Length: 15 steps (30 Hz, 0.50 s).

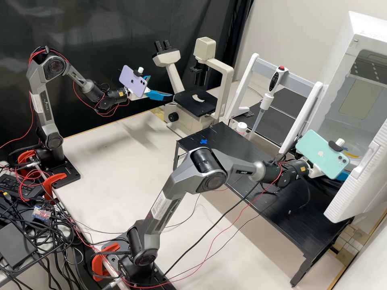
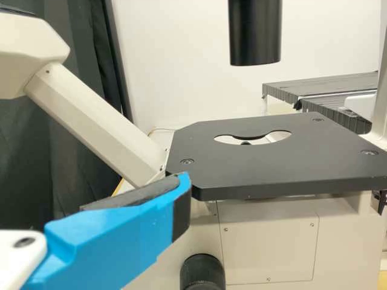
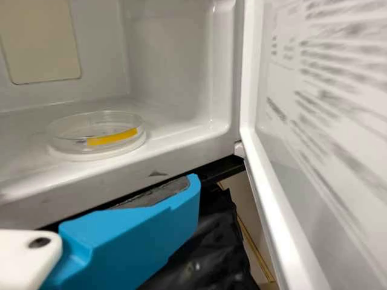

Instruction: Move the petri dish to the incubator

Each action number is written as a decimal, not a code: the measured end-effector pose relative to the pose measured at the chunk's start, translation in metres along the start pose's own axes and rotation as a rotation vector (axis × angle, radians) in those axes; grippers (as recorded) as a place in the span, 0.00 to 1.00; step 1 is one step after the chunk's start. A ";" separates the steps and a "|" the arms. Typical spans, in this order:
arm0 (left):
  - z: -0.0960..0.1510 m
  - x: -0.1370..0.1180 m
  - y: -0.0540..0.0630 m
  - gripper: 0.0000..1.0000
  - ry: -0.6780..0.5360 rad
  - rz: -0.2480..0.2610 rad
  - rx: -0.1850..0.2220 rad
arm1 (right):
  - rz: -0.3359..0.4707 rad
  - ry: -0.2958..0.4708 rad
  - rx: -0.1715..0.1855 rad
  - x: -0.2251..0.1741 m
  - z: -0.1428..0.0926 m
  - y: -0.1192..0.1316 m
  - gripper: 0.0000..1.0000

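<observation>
Pale table (image 1: 117, 169) before a black curtain (image 1: 96, 24) and white wall (image 1: 278, 32), with a microscope (image 1: 193, 102) and a black stand (image 1: 278, 193). The left gripper (image 1: 160, 86), open and empty, is beside the microscope stage; the right gripper (image 1: 345, 163), likewise open, is at the incubator (image 1: 358, 36), where the clear, yellow-marked petri dish (image 3: 97, 134) lies flat inside. In the high view, a teal phone (image 1: 322, 154) partly hides the right gripper.

Right gripper (image 1: 342, 176): open doorway into the chamber (image 3: 166, 60) ahead of the jaws, bounded by sill (image 3: 91, 188) just beside them and swung-out door (image 3: 302, 151); dish (image 3: 100, 139) lying flat past the sill. Left gripper (image 1: 168, 96): stage (image 2: 266, 172) near the jaws, eyepiece tube (image 2: 97, 121) beyond; gap between stage and overhead black cylinder (image 2: 255, 36).
</observation>
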 end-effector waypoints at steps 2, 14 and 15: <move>0.000 0.000 0.000 1.00 0.000 0.000 0.000 | 0.015 0.016 0.009 -0.016 0.001 0.000 1.00; 0.000 0.000 0.000 1.00 0.000 0.000 0.000 | 0.117 0.202 0.047 -0.132 -0.011 -0.011 1.00; 0.000 0.000 0.000 1.00 0.000 0.000 0.000 | 0.121 0.225 0.050 -0.143 -0.013 -0.014 1.00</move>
